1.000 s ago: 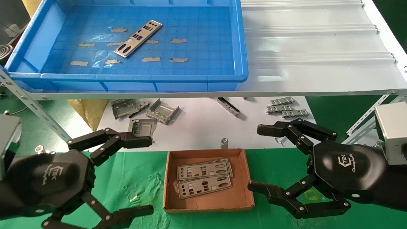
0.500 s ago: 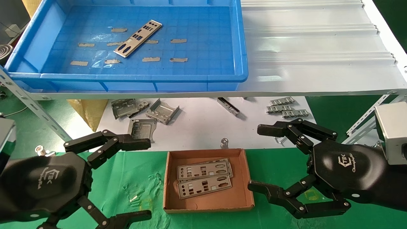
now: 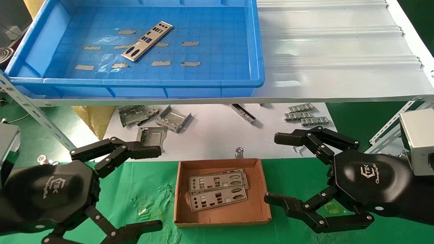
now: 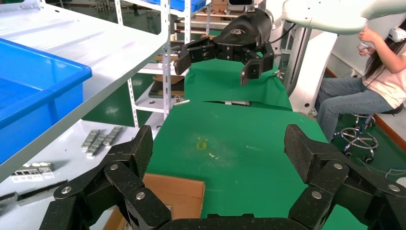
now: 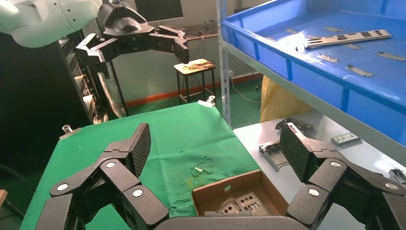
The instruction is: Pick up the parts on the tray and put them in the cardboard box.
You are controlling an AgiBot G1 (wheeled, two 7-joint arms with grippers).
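Observation:
One silver punched plate lies slantwise on the floor of the blue tray on the upper shelf; it also shows in the right wrist view. The brown cardboard box sits on the green cloth at the front centre with plates stacked inside; the box also shows in the right wrist view and its corner in the left wrist view. My left gripper is open and empty left of the box. My right gripper is open and empty right of the box.
Grey boxy brackets and small ridged clips lie on the white sheet under the shelf, behind the box. The shelf's front edge is behind both grippers. Slanted metal struts stand at the left and right. Beige tape scraps dot the tray floor.
My left gripper dipped slightly and came back near where it was. The right gripper, the plates and the box have not moved.

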